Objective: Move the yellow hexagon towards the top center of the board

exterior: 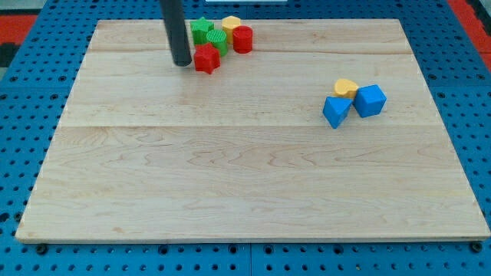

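Observation:
The yellow hexagon (231, 24) sits near the view's top centre of the wooden board (253, 192), in a tight cluster. A red cylinder (242, 38) touches it on its lower right. Two green blocks (202, 29) (217, 38) lie just to its left. A red star-shaped block (205, 58) lies below the green ones. My tip (182, 63) rests on the board just left of the red star block, about touching it, and to the lower left of the yellow hexagon.
At the view's right a yellow heart-shaped block (347, 87) touches two blue blocks (336, 111) (370, 100). A blue pegboard (23, 92) surrounds the board on all sides.

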You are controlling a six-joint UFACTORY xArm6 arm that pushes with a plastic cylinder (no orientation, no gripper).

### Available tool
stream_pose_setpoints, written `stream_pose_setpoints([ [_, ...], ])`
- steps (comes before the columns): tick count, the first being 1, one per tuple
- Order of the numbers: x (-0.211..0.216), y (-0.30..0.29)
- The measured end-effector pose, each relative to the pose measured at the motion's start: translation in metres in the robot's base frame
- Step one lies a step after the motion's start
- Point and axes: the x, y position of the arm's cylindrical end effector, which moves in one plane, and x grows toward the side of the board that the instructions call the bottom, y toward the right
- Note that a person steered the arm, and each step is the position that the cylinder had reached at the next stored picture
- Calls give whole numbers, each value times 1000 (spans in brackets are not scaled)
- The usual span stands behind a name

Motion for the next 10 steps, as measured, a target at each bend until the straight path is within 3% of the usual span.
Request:
stream_pose_setpoints([
  [1,35,-24],
  [2,55,14],
  [3,16,39],
  [5,14,125],
  [6,-84,168],
  [7,-97,126],
  [8,-91,31],
  [10,-93,48],
])
